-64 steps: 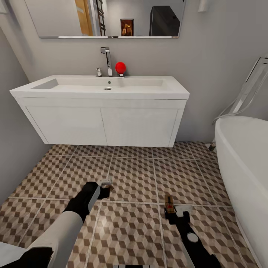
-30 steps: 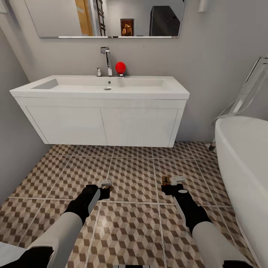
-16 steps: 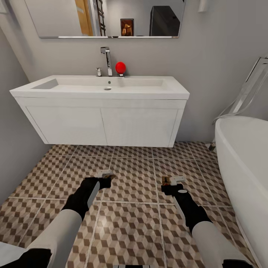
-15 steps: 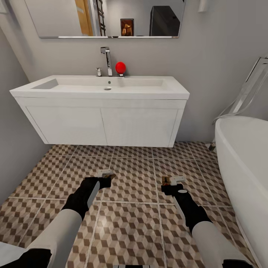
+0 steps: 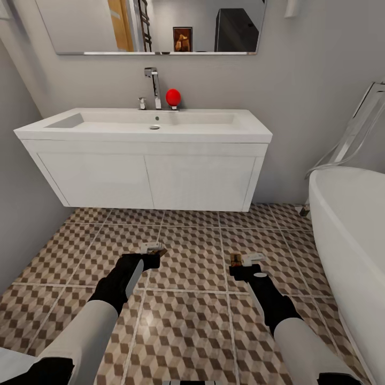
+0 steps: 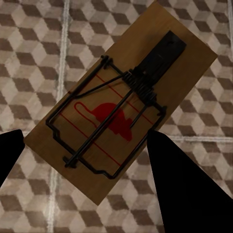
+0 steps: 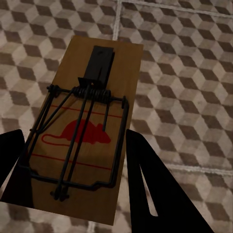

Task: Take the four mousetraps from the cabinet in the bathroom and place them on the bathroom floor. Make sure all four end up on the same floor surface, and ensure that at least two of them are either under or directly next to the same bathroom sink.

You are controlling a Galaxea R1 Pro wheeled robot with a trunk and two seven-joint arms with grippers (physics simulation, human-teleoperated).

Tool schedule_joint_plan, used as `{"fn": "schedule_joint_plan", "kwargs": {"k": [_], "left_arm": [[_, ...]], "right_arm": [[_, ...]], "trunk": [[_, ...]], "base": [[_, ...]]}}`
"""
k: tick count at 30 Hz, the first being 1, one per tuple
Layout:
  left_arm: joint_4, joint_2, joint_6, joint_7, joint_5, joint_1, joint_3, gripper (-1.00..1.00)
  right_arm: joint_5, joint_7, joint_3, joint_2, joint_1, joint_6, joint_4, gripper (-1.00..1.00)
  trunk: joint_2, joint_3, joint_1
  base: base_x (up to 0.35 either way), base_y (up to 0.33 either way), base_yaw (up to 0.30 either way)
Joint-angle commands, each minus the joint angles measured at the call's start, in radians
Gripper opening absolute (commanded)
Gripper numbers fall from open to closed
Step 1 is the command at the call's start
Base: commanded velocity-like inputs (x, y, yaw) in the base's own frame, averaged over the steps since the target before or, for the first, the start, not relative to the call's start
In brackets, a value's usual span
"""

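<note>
Head view is showing both arms reaching forward and down over the bathroom floor (image 5: 192, 326), in front of the white sink (image 5: 144, 125) that is hanging on the wall. The left hand (image 5: 152, 250) is holding a mousetrap (image 5: 159, 249) at its tip, low above the patterned tiles; in the left wrist view the brown plate of this left mousetrap (image 6: 121, 102) is lying tilted between the two dark fingers (image 6: 182, 187), with its wire spring and a red mouse print facing the camera, so the hand is closed on it. The right hand (image 5: 243, 262) is gripping a second mousetrap (image 5: 234, 259) in the same way, and in the right wrist view this right mousetrap (image 7: 85, 126) is sitting between the black fingers (image 7: 155, 194), above the tiles. Both traps are in front of the sink, not under it. A red round object (image 5: 172, 97) is standing beside the chrome tap (image 5: 154, 85), and the white bathtub (image 5: 353, 240) is standing at the right.
</note>
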Motion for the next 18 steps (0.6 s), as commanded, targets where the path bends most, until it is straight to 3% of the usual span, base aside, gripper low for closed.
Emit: {"fn": "schedule_joint_plan", "kwargs": {"k": [1,8,18], "left_arm": [[-0.001,0.0,0.005,0.002,0.003,0.0,0.001,-1.0],[-0.003,0.0,0.005,0.002,0.003,0.0,0.001,-1.0],[-0.004,0.0,0.005,0.002,0.002,0.0,-0.005,-1.0]], "right_arm": [[0.007,0.004,-0.004,0.002,0.0,0.005,-0.002,-1.0],[0.008,0.004,-0.003,0.005,0.0,0.004,-0.002,-1.0],[0.008,0.004,-0.003,0.005,0.0,0.003,-0.002,-1.0]], "trunk": [[0.0,-0.001,0.0],[0.0,-0.001,0.0],[-0.07,-0.032,0.038]], "base": [[0.0,0.0,0.0],[0.0,0.0,0.0],[0.0,0.0,0.0]]}}
